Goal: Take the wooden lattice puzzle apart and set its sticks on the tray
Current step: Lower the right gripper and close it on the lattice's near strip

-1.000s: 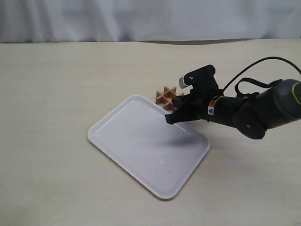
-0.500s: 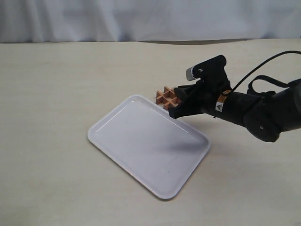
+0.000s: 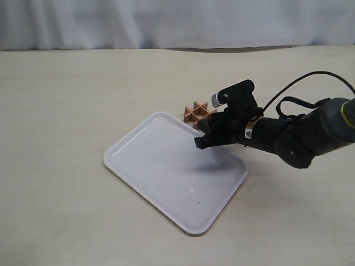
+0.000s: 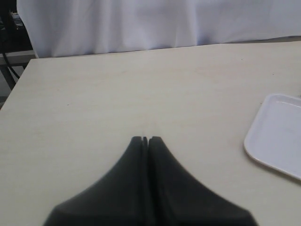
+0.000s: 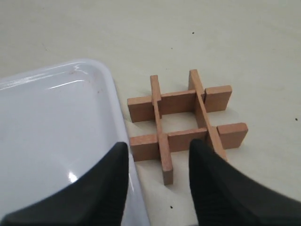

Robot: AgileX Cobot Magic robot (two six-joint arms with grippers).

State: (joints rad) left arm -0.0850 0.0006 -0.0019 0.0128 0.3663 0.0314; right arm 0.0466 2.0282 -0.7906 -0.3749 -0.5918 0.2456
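Observation:
The wooden lattice puzzle [image 3: 197,113] [image 5: 183,120] lies assembled on the table, a reddish-brown hash of crossed sticks, just beyond the far right corner of the white tray [image 3: 161,177] [image 5: 42,136]. My right gripper [image 3: 199,141] [image 5: 159,147] hovers at that tray corner, open, with nothing held. Its fingers [image 5: 207,160] straddle the near end of one stick and the tray rim. In the left wrist view my left gripper [image 4: 146,139] is shut and empty over bare table, with the tray's edge [image 4: 275,141] off to its side.
A white curtain [image 3: 177,22] hangs behind the table's far edge. The tray holds nothing. The right arm's black cable [image 3: 310,77] loops above the table on the right.
The right gripper lifted and drew back half a second ago, then came down again to the tray corner. Its jaws have opened since then. The puzzle and tray have not moved.

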